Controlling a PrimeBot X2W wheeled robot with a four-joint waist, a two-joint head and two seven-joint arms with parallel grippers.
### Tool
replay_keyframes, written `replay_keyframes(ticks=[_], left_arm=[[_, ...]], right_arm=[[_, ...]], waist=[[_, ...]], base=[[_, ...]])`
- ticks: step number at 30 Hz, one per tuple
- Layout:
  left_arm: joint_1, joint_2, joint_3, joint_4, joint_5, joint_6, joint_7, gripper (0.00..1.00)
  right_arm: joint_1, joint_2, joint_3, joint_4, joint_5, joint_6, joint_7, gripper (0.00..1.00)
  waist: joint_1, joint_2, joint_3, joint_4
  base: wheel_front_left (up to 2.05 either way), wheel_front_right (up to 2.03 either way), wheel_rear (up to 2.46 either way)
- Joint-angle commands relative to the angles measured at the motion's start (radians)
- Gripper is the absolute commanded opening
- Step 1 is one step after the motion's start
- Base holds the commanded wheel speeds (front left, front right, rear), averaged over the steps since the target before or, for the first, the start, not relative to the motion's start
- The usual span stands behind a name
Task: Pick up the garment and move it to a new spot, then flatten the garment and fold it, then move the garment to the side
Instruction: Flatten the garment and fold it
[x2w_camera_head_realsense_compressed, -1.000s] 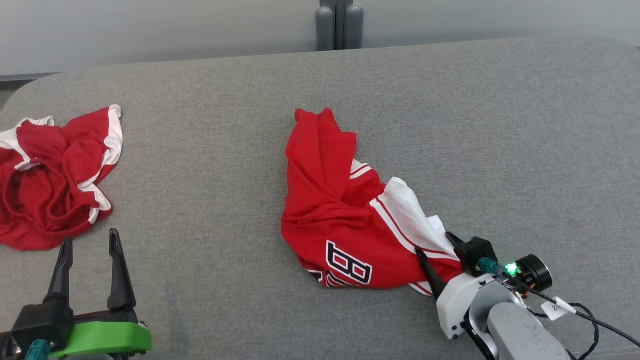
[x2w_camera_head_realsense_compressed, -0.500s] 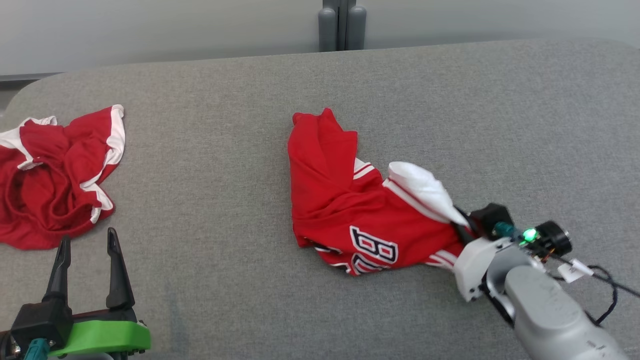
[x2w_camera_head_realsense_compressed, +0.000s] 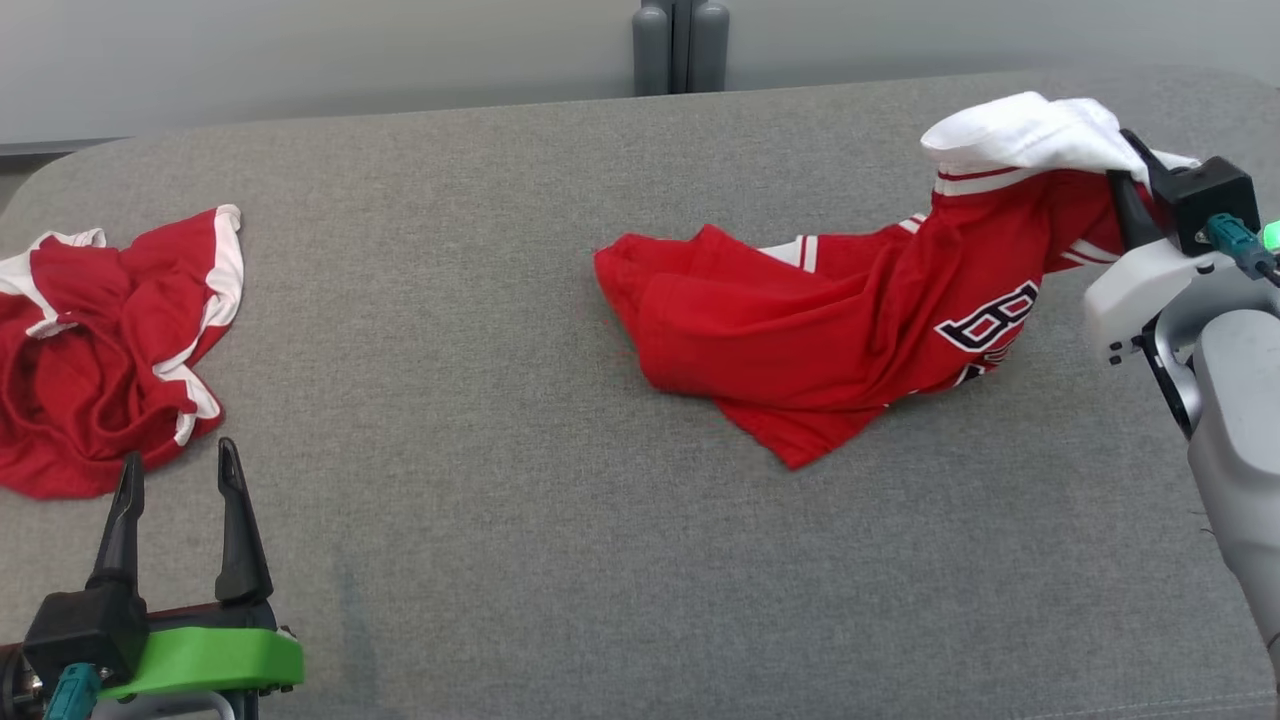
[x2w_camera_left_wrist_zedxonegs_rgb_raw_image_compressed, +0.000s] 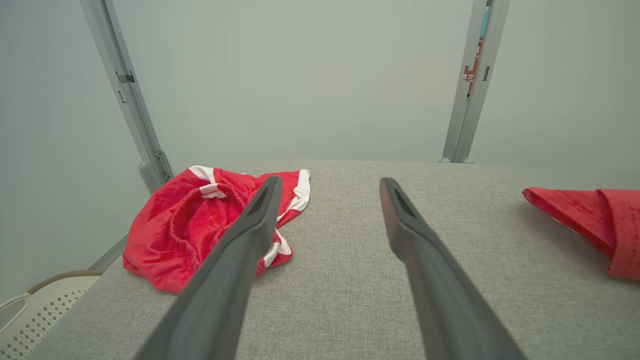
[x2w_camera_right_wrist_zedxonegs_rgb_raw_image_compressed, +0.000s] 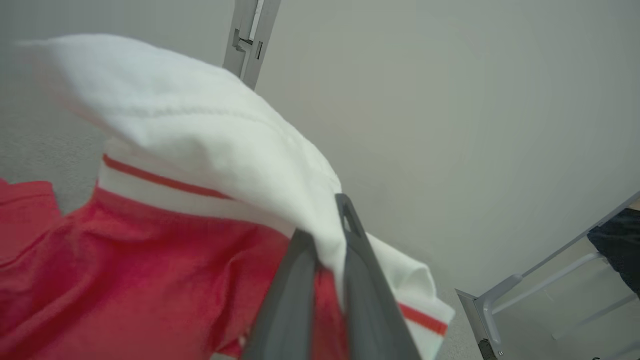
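At lower left, the left gripper stands released, well apart from the jersey. Further right, the right gripper is clenched on the jersey's white end, lifted; the red body trails leftward along the grey padded surface. Another red garment lies far left. Pale wall beyond.

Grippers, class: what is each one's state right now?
Left gripper: open, holding nothing.
Right gripper: shut on the red jersey.
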Motion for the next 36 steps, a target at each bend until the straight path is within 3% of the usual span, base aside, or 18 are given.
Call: replay_keyframes(ticks=[1, 9, 17, 19, 20, 29, 36], left_arm=[[-0.017, -0.001, 0.000, 0.003, -0.003, -0.005, -0.003, 1.00], [-0.002, -0.001, -0.003, 0.011, -0.018, -0.003, -0.003, 1.00], [0.019, -0.001, 0.001, 0.009, -0.020, -0.001, -0.003, 1.00], [0.021, -0.001, 0.002, 0.008, -0.022, 0.000, -0.003, 1.00], [0.020, -0.001, 0.003, 0.007, -0.023, 0.000, -0.003, 1.00], [0.027, -0.001, 0.012, 0.009, -0.021, -0.001, -0.003, 1.00], [0.022, 0.000, 0.016, 0.006, -0.013, -0.002, -0.003, 1.00]], right_arm=[[0.008, 0.005, -0.010, -0.017, -0.012, -0.002, -0.003, 0.00], [0.161, 0.054, -0.008, -0.121, -0.014, -0.002, -0.003, 0.00], [0.440, 0.063, -0.007, -0.321, 0.013, -0.002, -0.003, 0.00], [0.501, 0.063, -0.018, -0.367, 0.021, -0.002, -0.003, 0.56], [0.524, 0.065, -0.026, -0.391, 0.028, -0.002, -0.003, 1.00], [0.660, 0.089, -0.043, -0.634, 0.089, -0.002, -0.003, 1.00], [0.576, 0.081, -0.036, -0.700, 0.104, -0.002, -0.003, 1.00]], waist=[[0.0000, 0.0000, -0.001, -0.002], [0.0000, 0.0000, -0.016, -0.033], [0.0000, 0.0000, -0.038, -0.065], [0.0000, 0.0000, -0.039, -0.073], [0.0000, 0.0000, -0.038, -0.075], [0.0000, 0.0000, -0.043, -0.093], [0.0000, 0.0000, -0.042, -0.098]], base=[[0.00, 0.00, 0.00], [0.00, 0.00, 0.00], [0.00, 0.00, 0.00], [0.00, 0.00, 0.00], [0.00, 0.00, 0.00], [0.00, 0.00, 0.00], [0.00, 0.00, 0.00]])
